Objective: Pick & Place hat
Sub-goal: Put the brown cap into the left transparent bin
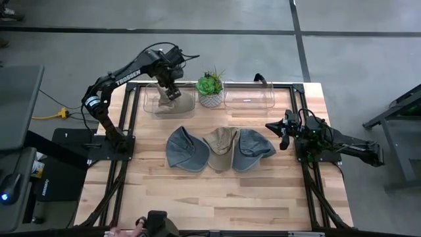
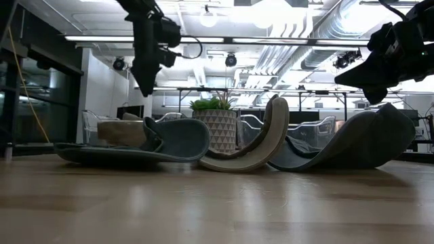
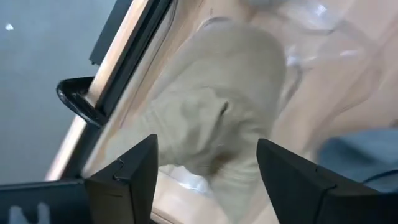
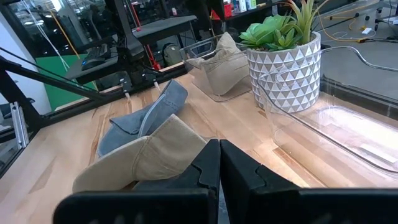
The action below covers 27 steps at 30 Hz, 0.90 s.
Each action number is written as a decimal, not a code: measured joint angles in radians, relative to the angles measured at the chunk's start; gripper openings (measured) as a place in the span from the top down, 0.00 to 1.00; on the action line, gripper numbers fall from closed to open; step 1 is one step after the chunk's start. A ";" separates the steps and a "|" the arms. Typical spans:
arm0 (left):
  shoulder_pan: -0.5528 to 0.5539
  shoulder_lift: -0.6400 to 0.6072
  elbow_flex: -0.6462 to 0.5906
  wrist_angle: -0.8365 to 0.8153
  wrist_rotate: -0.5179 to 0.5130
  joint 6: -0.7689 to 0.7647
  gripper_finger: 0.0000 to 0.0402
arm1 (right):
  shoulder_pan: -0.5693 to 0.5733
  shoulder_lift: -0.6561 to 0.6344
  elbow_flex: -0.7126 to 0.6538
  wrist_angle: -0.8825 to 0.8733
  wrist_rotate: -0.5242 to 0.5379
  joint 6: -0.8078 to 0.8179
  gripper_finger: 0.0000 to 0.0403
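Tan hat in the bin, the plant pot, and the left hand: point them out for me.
Tan hat (image 1: 179, 102), high view, on its crown inside the bin.
Plant pot (image 2: 222, 129), low view, on its patterned side.
Left hand (image 3: 205, 177), left wrist view, midway between its open fingertips.

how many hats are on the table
4: a tan hat in the left clear bin, and a blue hat, tan hat and blue hat in a row mid-table.
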 joint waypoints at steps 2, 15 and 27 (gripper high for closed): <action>-0.021 0.000 0.028 -0.016 0.033 -0.058 0.48 | 0.000 0.000 0.000 0.000 0.000 0.000 0.99; -0.176 -0.007 0.189 -0.065 0.215 -0.345 0.84 | 0.000 0.000 0.000 0.023 0.000 0.000 0.99; -0.222 -0.107 0.183 -0.067 0.243 -0.533 0.99 | 0.000 0.000 0.000 0.024 0.000 0.212 0.99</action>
